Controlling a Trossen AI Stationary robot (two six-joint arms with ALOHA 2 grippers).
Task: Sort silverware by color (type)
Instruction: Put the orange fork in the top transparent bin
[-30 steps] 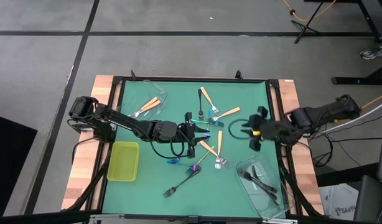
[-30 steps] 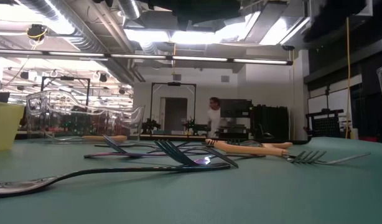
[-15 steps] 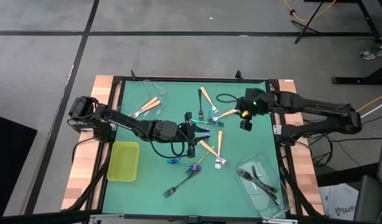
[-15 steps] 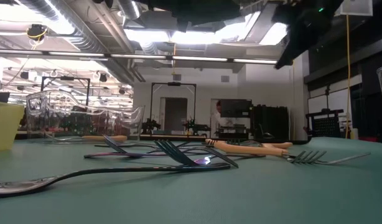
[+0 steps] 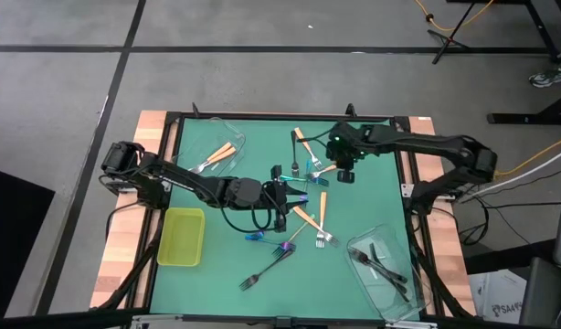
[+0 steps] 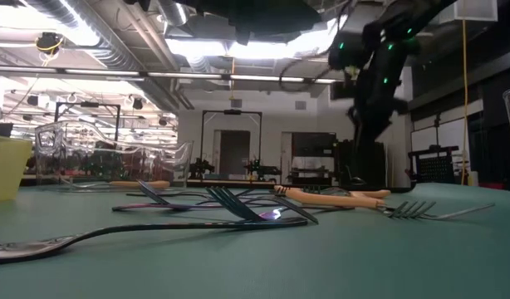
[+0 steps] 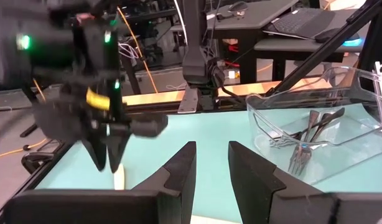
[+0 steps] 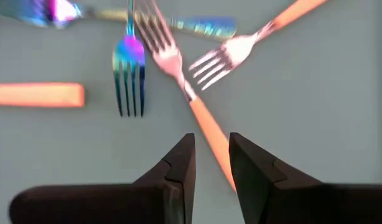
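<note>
- The silverware (image 5: 303,206) lies scattered on the green mat (image 5: 372,196) in the middle of the table, with some pieces already in clear tubs.
- An orange-handled fork (image 5: 304,146) lies near the far edge, with another orange-handled fork (image 5: 332,168) just beside it and an iridescent fork (image 5: 310,165) crossing between them.
- Two more orange-handled forks (image 5: 321,219) lie near the middle, their silver heads close together.
- A dark fork (image 5: 259,276) lies toward the near edge, and an iridescent fork (image 5: 286,245) rests just beyond it.
- The far-left clear tub (image 5: 227,132) holds two orange-handled forks (image 5: 216,157).
- The near-right clear tub (image 5: 404,297) holds dark forks (image 5: 376,263).
- A yellow-green tray (image 5: 181,236) sits at the left of the mat.
- The left gripper (image 5: 288,196) is high over the centre of the mat, its fingers (image 7: 180,171) parted by a narrow gap with nothing between them.
- The right gripper (image 5: 345,174) hangs above the far cluster of forks; in its wrist view its fingers (image 8: 182,167) stand slightly apart and empty, directly over the handle of an orange-handled fork (image 8: 206,127).
- In the low view the right arm (image 6: 375,58) hangs clear above the table.
</note>
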